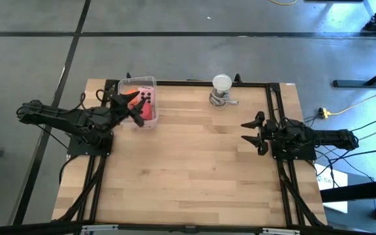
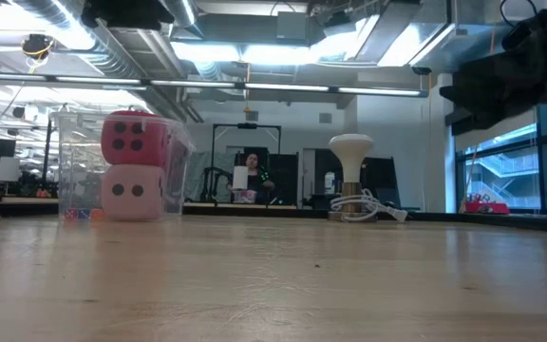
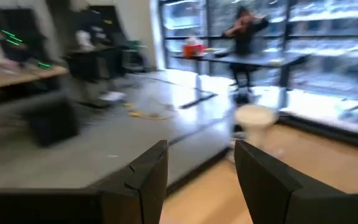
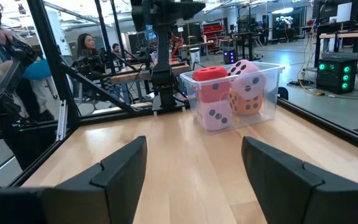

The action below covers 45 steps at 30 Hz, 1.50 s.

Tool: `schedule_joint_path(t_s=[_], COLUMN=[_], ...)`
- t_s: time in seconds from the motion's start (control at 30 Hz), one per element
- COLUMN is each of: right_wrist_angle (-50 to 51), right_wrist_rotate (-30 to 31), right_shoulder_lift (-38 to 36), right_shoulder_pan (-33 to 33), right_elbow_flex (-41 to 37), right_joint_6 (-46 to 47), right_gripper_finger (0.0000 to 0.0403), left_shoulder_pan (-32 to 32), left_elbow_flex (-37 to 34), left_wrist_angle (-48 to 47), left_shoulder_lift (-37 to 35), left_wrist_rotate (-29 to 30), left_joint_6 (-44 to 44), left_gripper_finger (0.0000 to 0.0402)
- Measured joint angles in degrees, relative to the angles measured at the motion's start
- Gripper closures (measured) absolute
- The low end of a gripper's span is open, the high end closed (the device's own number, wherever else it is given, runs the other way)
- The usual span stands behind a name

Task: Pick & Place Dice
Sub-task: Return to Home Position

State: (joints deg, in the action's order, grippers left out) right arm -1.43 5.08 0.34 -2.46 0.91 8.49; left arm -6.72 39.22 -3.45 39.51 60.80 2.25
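- Transparent bin [image 1: 138, 80] sits on the wooden table [image 1: 194, 170] near its far left corner; everything below is placed against this bin.
- All four big dice are inside the bin.
- Right wrist view: red die [image 4: 211, 84] sits on top of a pale pink die [image 4: 216, 115], both at the bin wall [image 4: 271, 93] end facing table centre.
- A second pale pink die [image 4: 247, 71] rests on an orange die [image 4: 247, 102], right beside the first stack and touching it.
- Low view: the red die [image 2: 136, 138] is stacked on the pale pink die [image 2: 133, 190] behind the clear wall [image 2: 69, 161].
- A few small coloured pieces [image 2: 82, 215] lie on the bin floor, too small to tell what they are.
- Left gripper [image 1: 141, 111] overlaps the bin's left side in the high view; whether it touches the bin is unclear.
- Its own wrist view shows the left gripper [image 3: 201, 149] with fingers spread apart and nothing between them.
- Right gripper [image 1: 245, 130] is well apart from the bin, across the table by the right edge, pointing toward the bin's side.
- Right gripper [image 4: 194, 149] has its jaws wide apart and holds nothing; the bin is straight ahead of it.
- White round-topped object [image 1: 222, 88] stands on the far edge, to the right of the bin and apart from it.
- A person [image 2: 250, 180] is in the room beyond the table, past the bin.
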Motion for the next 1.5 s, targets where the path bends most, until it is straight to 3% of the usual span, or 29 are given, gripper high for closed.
schedule_joint_path(t_s=[0.13, 0.27, 0.47, 0.6, 0.87, 1.03, 1.5], right_wrist_angle=[0.0, 0.0, 0.0, 0.04, 0.0, 0.0, 0.0], right_wrist_rotate=[0.0, 0.0, 0.0, 0.0, 0.0, 0.0, 0.0], right_shoulder_lift=[0.0, 0.0, 0.0, 0.02, 0.02, 0.0, 0.02], right_shoulder_pan=[0.0, 0.0, 0.0, 0.0, 0.0, 0.0, 0.02], right_elbow_flex=[0.02, 0.02, 0.07, 0.07, 0.07, 0.07, 0.07], right_joint_6=[-0.02, -0.02, -0.02, -0.04, -0.04, -0.04, -0.04], right_gripper_finger=[0.0142, 0.0142, 0.0142, 0.0142, 0.0142, 0.0142, 0.0142], left_shoulder_pan=[0.0, -0.02, -0.02, -0.03, -0.02, -0.02, 2.34], left_elbow_flex=[-5.72, -16.62, -32.19, -38.23, -38.38, -38.44, -38.53], left_wrist_angle=[1.95, 12.36, 33.53, 41.25, 31.04, 19.85, 16.04], left_shoulder_lift=[-5.51, -12.28, -18.25, -23.09, -32.79, -39.48, -39.44], left_wrist_rotate=[-8.17, -13.54, -18.27, -21.99, -24.69, -24.53, -24.38], left_joint_6=[5.5, 10.3, 7.52, 4.98, 0.21, 5.59, 7.01], left_gripper_finger=[0.0226, 0.0226, 0.0226, 0.0226, 0.0226, 0.0226, 0.0226])
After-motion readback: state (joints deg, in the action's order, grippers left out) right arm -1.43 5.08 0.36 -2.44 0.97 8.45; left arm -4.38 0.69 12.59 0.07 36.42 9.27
